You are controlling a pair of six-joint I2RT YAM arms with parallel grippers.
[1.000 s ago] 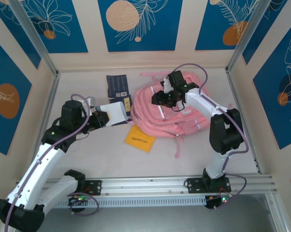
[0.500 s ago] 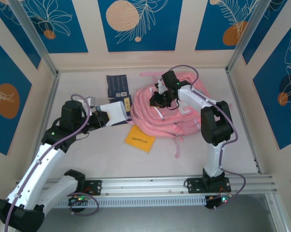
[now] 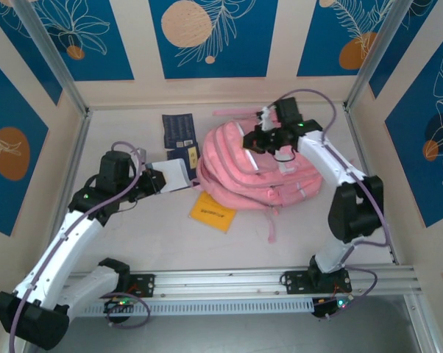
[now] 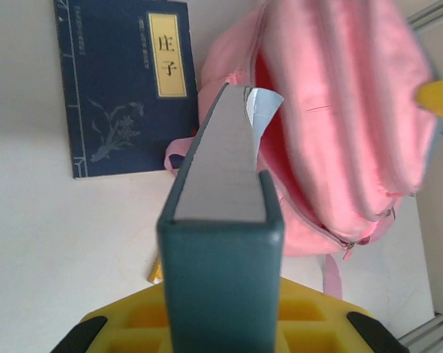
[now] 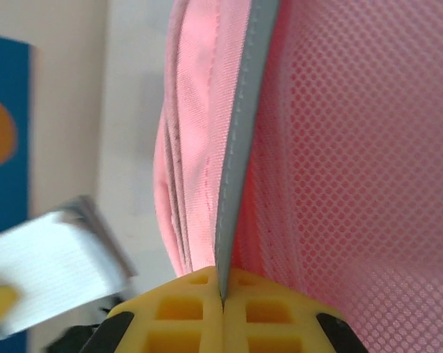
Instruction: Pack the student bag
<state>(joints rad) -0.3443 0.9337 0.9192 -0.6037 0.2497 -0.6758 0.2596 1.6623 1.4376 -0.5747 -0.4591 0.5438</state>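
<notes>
The student bag (image 3: 262,173) is a large pink backpack lying mid-table, its pale strips facing up. My right gripper (image 3: 264,140) is over its upper face. In the right wrist view that gripper (image 5: 221,294) is shut on the bag's grey trim (image 5: 236,184), with pink mesh to the right. My left gripper (image 3: 157,182) stands just left of the bag, shut on a thick dark green book (image 3: 176,172). In the left wrist view the book (image 4: 220,191) points at the bag's gaping mouth (image 4: 339,125).
A dark blue book (image 3: 179,131) lies at the back left of the bag. A blue book with a yellow label (image 4: 126,81) lies beside the held one. A yellow booklet (image 3: 213,211) and a loose pink strap (image 3: 271,220) lie in front of the bag.
The right gripper has closed on the bag's trim and pulled it up, lifting the bag's top. The left arm, still holding the book, has barely shifted.
</notes>
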